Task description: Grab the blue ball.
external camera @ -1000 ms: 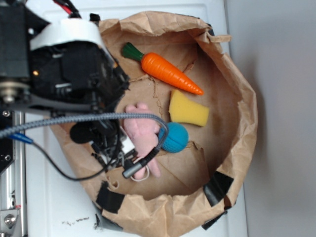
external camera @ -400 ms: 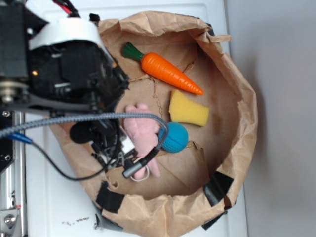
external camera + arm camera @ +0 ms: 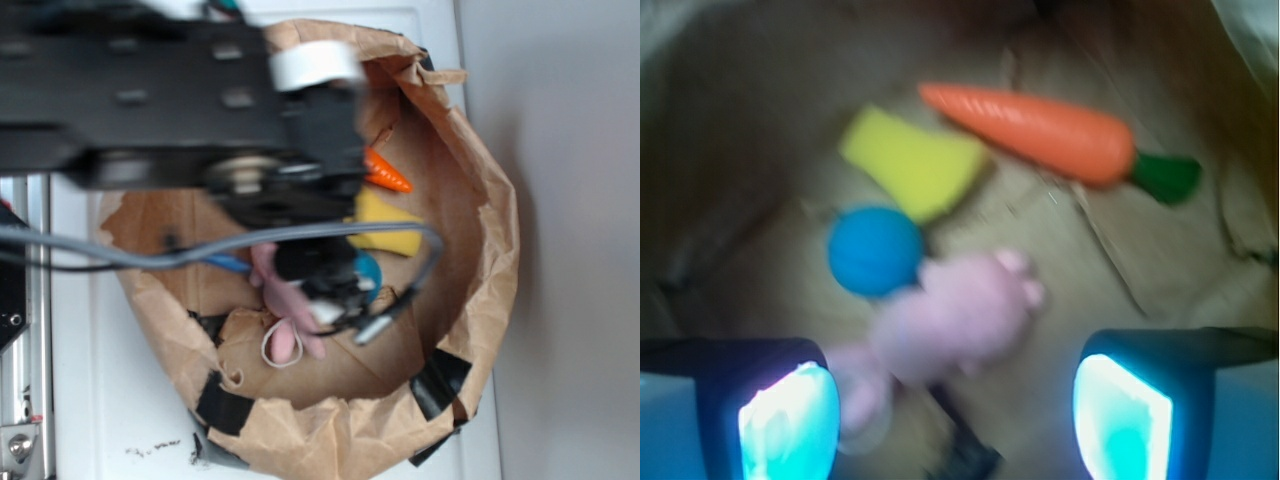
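The blue ball [image 3: 875,250] lies on the bag floor, touching the pink plush toy [image 3: 960,315] on its right in the wrist view. My gripper [image 3: 955,425] is open and empty, its two pads [image 3: 790,420] wide apart above the plush, with the ball ahead and to the left. In the exterior view the gripper [image 3: 335,290] hangs over the plush [image 3: 285,305], and only a sliver of the ball [image 3: 369,276] shows at its right side. The view is blurred.
A yellow sponge wedge [image 3: 915,160] and an orange carrot [image 3: 1040,125] lie beyond the ball. All sit inside a brown paper bag with raised crumpled walls [image 3: 495,250]. A grey cable [image 3: 420,265] loops beside the gripper.
My arm has swung from the bag's left edge to over its middle. It now covers most of the carrot and the ball in the exterior view. The objects have not moved.
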`<state>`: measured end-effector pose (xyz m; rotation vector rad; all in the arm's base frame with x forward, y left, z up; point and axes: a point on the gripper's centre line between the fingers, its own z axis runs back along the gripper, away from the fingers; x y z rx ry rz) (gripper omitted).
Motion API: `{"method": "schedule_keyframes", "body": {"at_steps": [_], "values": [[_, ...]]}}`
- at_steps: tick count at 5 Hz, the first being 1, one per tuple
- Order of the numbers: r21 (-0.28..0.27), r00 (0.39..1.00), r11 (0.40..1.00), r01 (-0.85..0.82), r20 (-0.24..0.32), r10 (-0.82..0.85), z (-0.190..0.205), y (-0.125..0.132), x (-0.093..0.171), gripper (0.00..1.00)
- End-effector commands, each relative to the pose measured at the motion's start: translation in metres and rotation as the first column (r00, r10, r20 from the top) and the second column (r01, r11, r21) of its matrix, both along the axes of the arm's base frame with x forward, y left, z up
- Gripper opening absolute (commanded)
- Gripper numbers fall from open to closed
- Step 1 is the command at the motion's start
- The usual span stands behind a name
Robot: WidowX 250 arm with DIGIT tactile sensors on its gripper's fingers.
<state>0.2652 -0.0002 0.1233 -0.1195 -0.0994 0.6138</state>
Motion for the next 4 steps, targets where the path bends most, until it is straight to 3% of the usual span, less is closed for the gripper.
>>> {"method": "schedule_keyframes", "body": {"at_steps": [1, 2, 3, 4], "values": [[-0.027, 0.997, 0.999, -0.04, 0.059, 0.042, 0.003, 0.008, 0.024, 1.0], [-0.048, 0.992, 0.997, -0.056, 0.112, 0.061, 0.002, 0.014, 0.005, 1.0], [-0.081, 0.988, 0.996, -0.033, 0.149, 0.045, -0.003, 0.016, 0.001, 1.0], [-0.04, 0.969, 0.999, 0.033, 0.246, -0.022, -0.012, 0.011, -0.001, 1.0]]}}
